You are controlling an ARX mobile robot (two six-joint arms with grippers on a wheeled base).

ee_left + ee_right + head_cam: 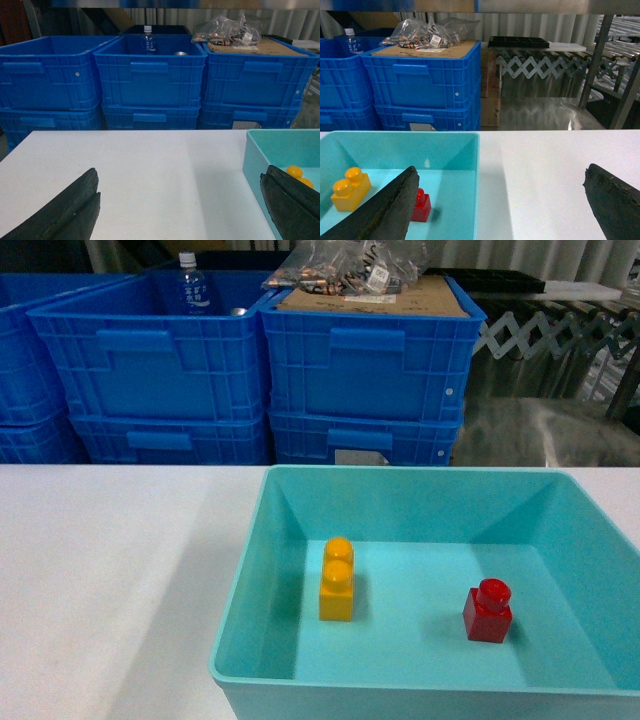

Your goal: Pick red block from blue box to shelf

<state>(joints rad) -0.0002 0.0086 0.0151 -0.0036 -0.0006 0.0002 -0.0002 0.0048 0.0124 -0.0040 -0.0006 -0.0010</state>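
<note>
The red block (488,610) stands upright on the floor of the blue box (400,473), right of centre, with nothing touching it. In the right wrist view the red block (422,207) peeks out beside the left finger of my right gripper (500,170), which is open and straddles the blue box's right wall (476,175) and the bare table. My left gripper (179,175) is open over the table left of the blue box (255,150). Steel posts and rails of the shelf (596,60) rise at the far right. Neither gripper shows in the head view.
A yellow-orange two-stud brick (337,580) stands in the box left of the red block. Stacked dark blue crates (365,370) line the far side of the white table (110,570), holding a bottle (193,285) and a bag of parts (345,265). A folding lattice conveyor (545,65) stands behind.
</note>
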